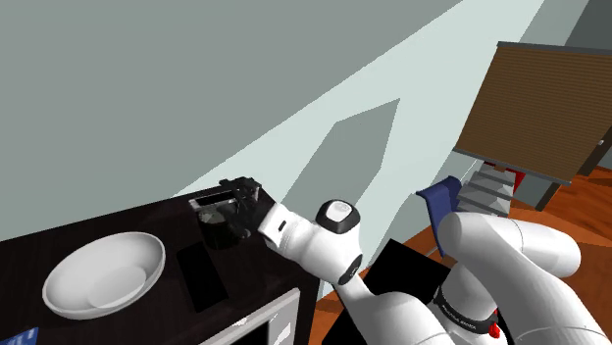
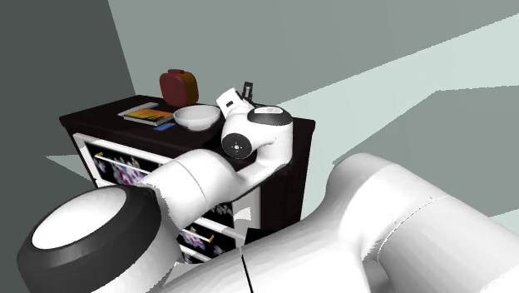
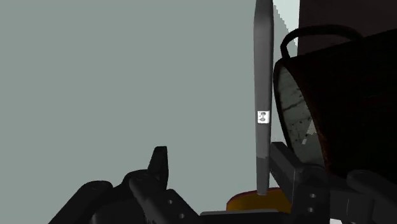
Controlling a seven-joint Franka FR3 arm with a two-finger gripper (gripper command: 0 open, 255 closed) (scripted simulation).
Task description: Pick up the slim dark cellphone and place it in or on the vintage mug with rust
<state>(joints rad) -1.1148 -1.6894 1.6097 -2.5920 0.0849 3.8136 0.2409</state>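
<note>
My gripper (image 3: 217,154) is released. Its two black fingers stand well apart and clasp nothing. The slim dark cellphone (image 3: 263,83) stands on end, edge-on to me, with a small white label halfway down it. Its lower end comes down just beside one of my fingers, though I cannot tell whether they touch. My other finger is well clear of it. The phone lies right along the rim of the mug (image 3: 294,108), a dark vessel with a pale, cracked inner wall and a thin handle loop at its far side. A bit of something orange shows just below the phone's lower end.

In the shoulder view the mug sits on the dark tabletop (image 1: 98,227), close to the back edge and near the corner at that view's right. The phone lies across the mug's top, under my gripper. Beyond that edge there is only grey wall and pale floor.

Toward the shoulder view's left, a flat black slab (image 1: 201,277) lies on the tabletop between my arm and a white bowl (image 1: 103,274). The bowl is well apart from the mug. The front edge runs just below the slab.

In the second exterior view, the bowl, a stack of books (image 2: 145,112) and a red rounded thing (image 2: 176,86) crowd the tabletop's far side.
</note>
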